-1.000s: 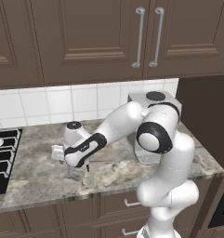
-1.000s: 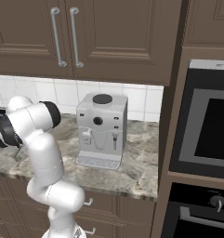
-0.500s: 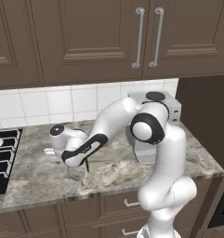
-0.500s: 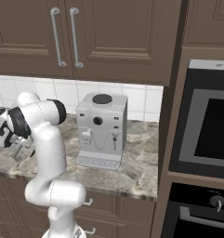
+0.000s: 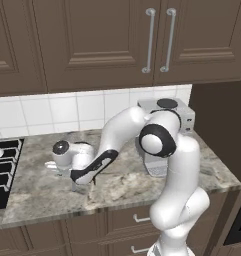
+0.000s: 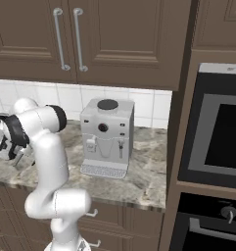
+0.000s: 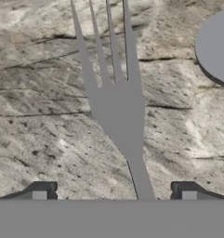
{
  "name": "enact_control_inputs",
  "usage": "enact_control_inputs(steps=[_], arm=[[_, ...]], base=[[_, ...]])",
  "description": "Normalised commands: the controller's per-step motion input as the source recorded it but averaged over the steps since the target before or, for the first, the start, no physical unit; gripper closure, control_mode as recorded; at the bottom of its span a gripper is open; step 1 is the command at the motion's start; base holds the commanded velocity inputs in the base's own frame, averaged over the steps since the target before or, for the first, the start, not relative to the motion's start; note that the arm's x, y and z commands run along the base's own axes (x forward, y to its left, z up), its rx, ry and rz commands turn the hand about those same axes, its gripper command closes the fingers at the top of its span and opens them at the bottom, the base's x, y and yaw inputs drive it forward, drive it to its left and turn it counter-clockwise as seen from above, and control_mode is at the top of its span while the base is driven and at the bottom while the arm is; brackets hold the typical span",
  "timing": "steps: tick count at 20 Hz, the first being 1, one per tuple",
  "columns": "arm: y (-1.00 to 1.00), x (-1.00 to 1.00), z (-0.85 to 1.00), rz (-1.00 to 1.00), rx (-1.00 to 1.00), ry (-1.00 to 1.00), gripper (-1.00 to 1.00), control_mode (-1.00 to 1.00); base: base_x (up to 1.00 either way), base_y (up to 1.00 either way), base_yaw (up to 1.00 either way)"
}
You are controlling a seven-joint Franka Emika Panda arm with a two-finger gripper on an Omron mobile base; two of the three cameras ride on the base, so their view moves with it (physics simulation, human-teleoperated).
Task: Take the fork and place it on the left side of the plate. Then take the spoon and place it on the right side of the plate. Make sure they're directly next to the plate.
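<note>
The all-grey fork [image 7: 114, 100] lies flat on the speckled stone counter, tines toward the top of the hand view. Its handle runs down between my two finger tips [image 7: 41, 190]. My gripper [image 7: 113, 191] is open, its jaws standing wide on either side of the handle without touching it. The grey bowl of the spoon [image 7: 218, 46] shows at the upper right of the hand view, a short way from the tines. In the left base view my gripper [image 5: 80, 184] points down at the counter, left of the arm's base. The spoon is partly in view.
A grey coffee machine [image 5: 167, 112] stands at the back of the counter behind the arm. Black stove grates [image 5: 2, 170] sit at the counter's left end. A built-in oven [image 6: 217, 127] fills the tall cabinet on the right. Wall cabinets hang above.
The arm has swung the hand left and lower over the counter, close above the fork. The jaws have stayed wide.
</note>
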Motion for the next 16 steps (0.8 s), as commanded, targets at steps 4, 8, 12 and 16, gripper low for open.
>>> enact_control_inputs(steps=[4,8,12,16], arm=[[-0.52,-0.09,-0.45,0.12,0.32,-0.01,1.0,-1.0],[-0.44,-0.16,-0.13,0.14,0.38,0.01,1.0,-1.0],[-0.08,-0.07,0.0,0.13,0.19,0.24,1.0,-1.0],[0.06,-0.01,0.0,0.19,0.0,0.31,1.0,-1.0]], base=[[0.0,0.0,0.0],[0.0,0.0,0.0],[0.0,0.0,0.0],[0.0,0.0,0.0]])
